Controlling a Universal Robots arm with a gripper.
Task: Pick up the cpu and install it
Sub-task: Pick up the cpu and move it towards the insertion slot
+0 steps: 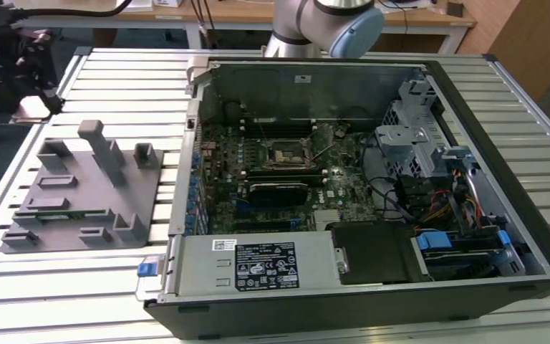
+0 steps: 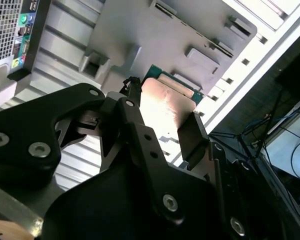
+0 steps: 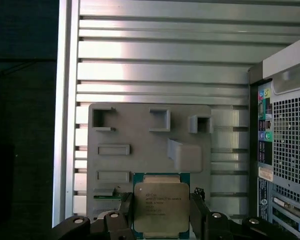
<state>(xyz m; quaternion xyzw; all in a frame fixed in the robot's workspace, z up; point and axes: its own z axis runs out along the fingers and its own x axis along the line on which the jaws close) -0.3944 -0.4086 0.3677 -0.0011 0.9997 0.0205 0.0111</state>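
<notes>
Pincer (image 3: pixel 161 197) (image 2: pixel 163 102) grips the cpu (image 3: pixel 161 212) (image 2: pixel 165 112) in both wrist views. Its two black fingers (image 3: pixel 126 212) are drawn in only as far as the chip's width and press against two opposite edges. The jaws stand parallel, with the chip bridging the space between them.

In the exterior view, the slatted aluminium worktop (image 1: pixel 65 294) carries everything. The robot arm (image 1: pixel 328 21) comes in at the far edge. The open computer case (image 1: pixel 504 215) lies on its side towards the exterior view's right, with its motherboard (image 1: pixel 256 179) exposed. The black-framed socket (image 1: pixel 285 153) sits near the middle of the board, its thin lever beside it.

The grey plastic tray (image 1: pixel 84 193) (image 3: pixel 140 135) (image 2: pixel 140 30) lies flat on the worktop just beside the case, on the exterior view's left. It has several raised holders and shallow pockets. A narrow green memory stick (image 1: pixel 60 213) lies in one of its slots.

The cpu is a flat square with a dull silver metal top and a green rim. It is held level, metal face towards the first wrist view's camera, above the near part of the tray and clear of its surface. In the second wrist view, light glares off the metal top.
</notes>
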